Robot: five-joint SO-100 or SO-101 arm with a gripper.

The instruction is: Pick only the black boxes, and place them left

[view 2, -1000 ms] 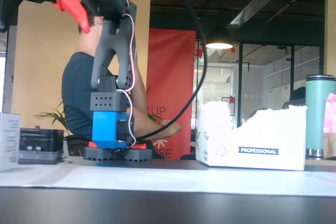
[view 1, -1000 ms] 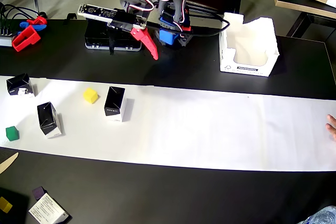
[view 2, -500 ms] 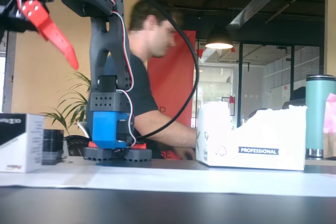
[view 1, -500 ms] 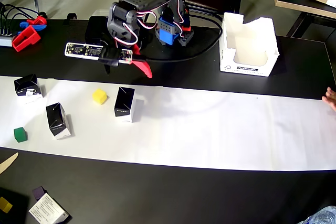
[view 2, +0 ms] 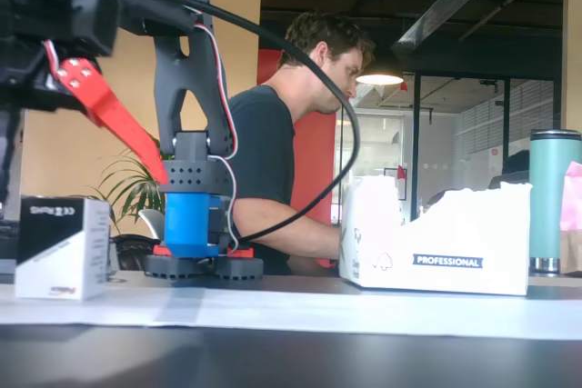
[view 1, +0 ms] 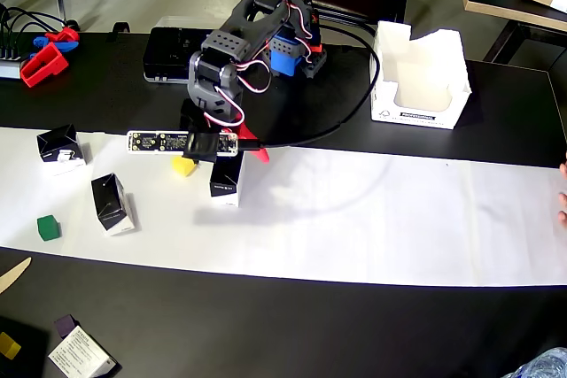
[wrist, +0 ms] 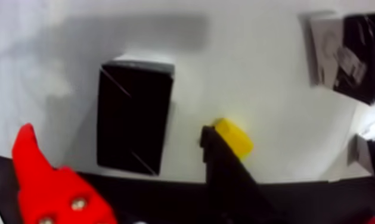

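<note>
Three black boxes stand on the white paper strip [view 1: 372, 219] in the overhead view: one at the far left [view 1: 60, 146], one nearer the front [view 1: 112, 204], and one [view 1: 225, 181] under my arm. My gripper [view 1: 229, 159] hangs open just above that third box. The wrist view shows the box [wrist: 133, 119] between the red finger [wrist: 31, 161] and the black finger [wrist: 216, 155], with gaps on both sides. A yellow cube [wrist: 234, 137] sits just outside the black finger. In the fixed view the same box [view 2: 59, 247] stands at the left, below the red finger [view 2: 114, 111].
A green cube [view 1: 48, 227] lies at the strip's left end. A white open carton [view 1: 416, 81] stands at the back right, and a flat black case [view 1: 173, 50] lies beside the arm base. A hand [view 1: 560, 192] touches the strip's right edge. A small printed box [view 1: 80, 353] lies front left.
The arm has swung out from its base and come down over the paper, above the third box. The paper strip, with the boxes and cubes on it, has slid to the right.
</note>
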